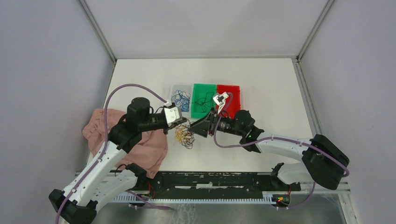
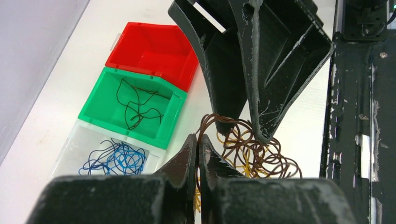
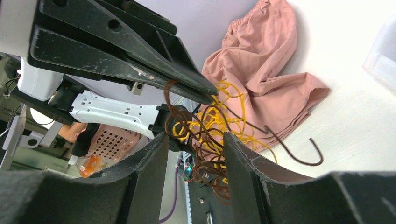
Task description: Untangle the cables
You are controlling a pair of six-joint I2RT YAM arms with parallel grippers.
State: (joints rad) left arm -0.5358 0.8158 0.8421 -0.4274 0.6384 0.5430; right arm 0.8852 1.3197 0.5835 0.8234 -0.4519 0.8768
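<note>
White table [image 1: 271, 93], grey walls all round. The cables [image 1: 185, 136], a brown and yellow knot, hang above the table between the two arms. The left gripper [image 2: 198, 149] is pinched tight on a brown strand at the top of the knot. The right gripper [image 3: 195, 140] has its jaws apart, straddling the loops and crowding in tip to tip against the left. A pink cloth [image 1: 140, 144] lies just left. Behind are the clear bin [image 1: 173, 91] with blue wires [image 1: 181, 99], the green bin [image 1: 196, 86] with black wires [image 1: 204, 100], and the red bin [image 1: 236, 88].
</note>
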